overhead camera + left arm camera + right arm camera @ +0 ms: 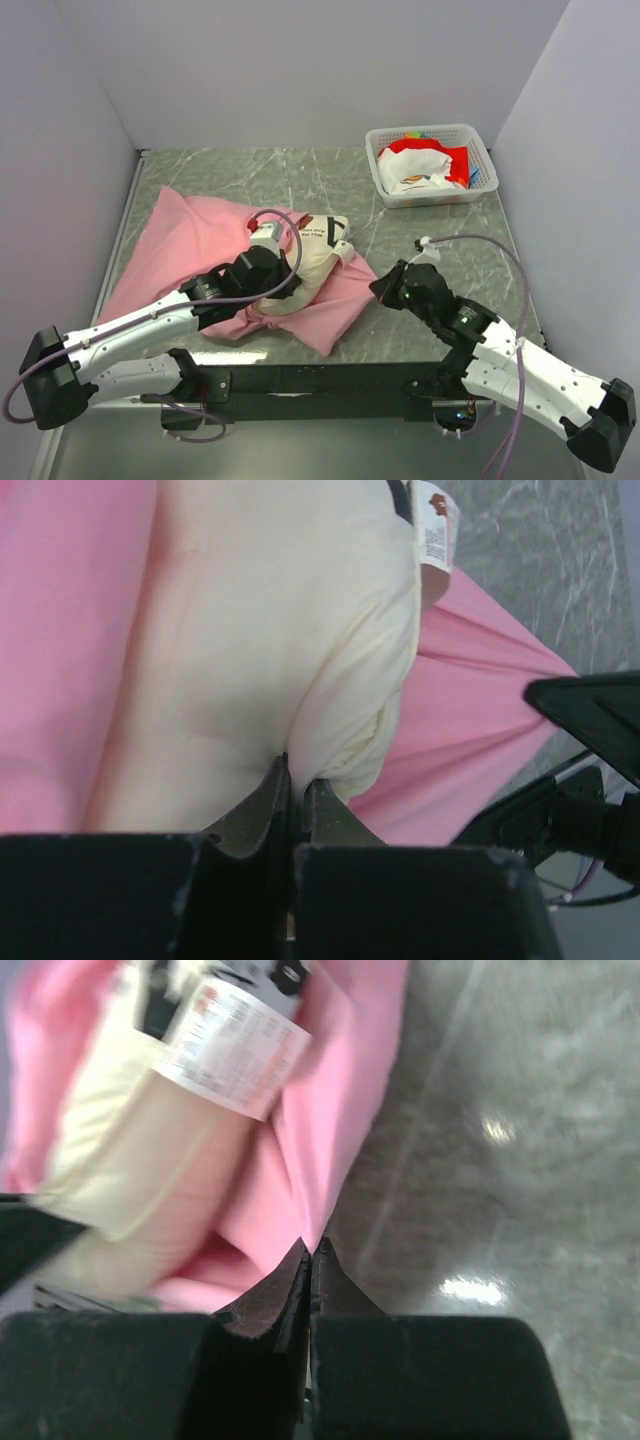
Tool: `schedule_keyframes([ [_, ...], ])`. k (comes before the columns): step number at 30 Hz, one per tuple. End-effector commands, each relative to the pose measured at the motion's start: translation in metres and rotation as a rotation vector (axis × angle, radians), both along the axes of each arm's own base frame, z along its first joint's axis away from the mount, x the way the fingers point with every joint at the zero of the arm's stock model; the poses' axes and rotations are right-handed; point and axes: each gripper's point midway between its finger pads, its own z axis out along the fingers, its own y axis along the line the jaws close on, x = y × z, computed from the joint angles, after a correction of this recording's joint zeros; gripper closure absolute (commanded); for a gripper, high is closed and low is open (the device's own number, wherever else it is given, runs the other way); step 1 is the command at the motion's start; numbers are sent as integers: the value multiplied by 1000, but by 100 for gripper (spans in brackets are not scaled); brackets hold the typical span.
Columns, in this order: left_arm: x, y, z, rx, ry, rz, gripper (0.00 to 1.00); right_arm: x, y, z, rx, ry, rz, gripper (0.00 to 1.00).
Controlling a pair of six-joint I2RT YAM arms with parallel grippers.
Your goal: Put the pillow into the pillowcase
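Note:
The cream pillow [312, 262] lies on the pink pillowcase [185, 245] in the middle of the table, with pink cloth along both its sides. My left gripper [268, 268] is shut on the pillow's near edge; in the left wrist view the pillow [260, 630] bunches between the fingers, with the pillowcase [470, 710] on both sides. My right gripper [380, 288] is shut on the pillowcase's right edge; in the right wrist view a fold of the pillowcase [340, 1130] runs into the closed tips beside the pillow [130, 1190] and its white label [235, 1050].
A white basket [480, 150] with red and white cloth stands at the back right. White walls close in the grey marble table [450, 250] on three sides. My arms lie along the near edge.

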Motion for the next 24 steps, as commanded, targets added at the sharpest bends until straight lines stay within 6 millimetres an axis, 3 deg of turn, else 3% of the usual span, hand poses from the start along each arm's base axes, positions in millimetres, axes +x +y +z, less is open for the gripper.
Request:
schedule_keyframes([
  [1, -14, -5, 14, -12, -8, -134, 93, -5, 8, -24, 30, 36, 31, 100],
  [5, -20, -17, 68, -90, -109, -220, 35, -11, 15, -43, 36, 76, 42, 100],
  [8, -24, -35, 97, -108, -155, -284, 21, -11, 16, -51, 34, 89, 41, 100],
  [9, -22, -39, 99, -79, -168, -297, 21, -11, 16, -54, 26, 92, 40, 100],
  [13, 3, -57, 74, 131, -124, -275, 20, -10, 14, -57, 10, 97, 26, 100],
  [15, 18, -66, 42, 283, -70, -254, 19, -9, 11, -60, -2, 102, 14, 100],
  [16, 25, -72, 41, 315, -69, -242, 18, -9, 10, -61, -6, 104, 9, 100],
  [17, 31, -69, 13, 430, -41, -212, 15, -9, 10, -62, -6, 105, 7, 100],
  [24, 53, -80, -43, 582, -19, -166, 4, -9, 9, -65, -4, 115, -1, 100],
])
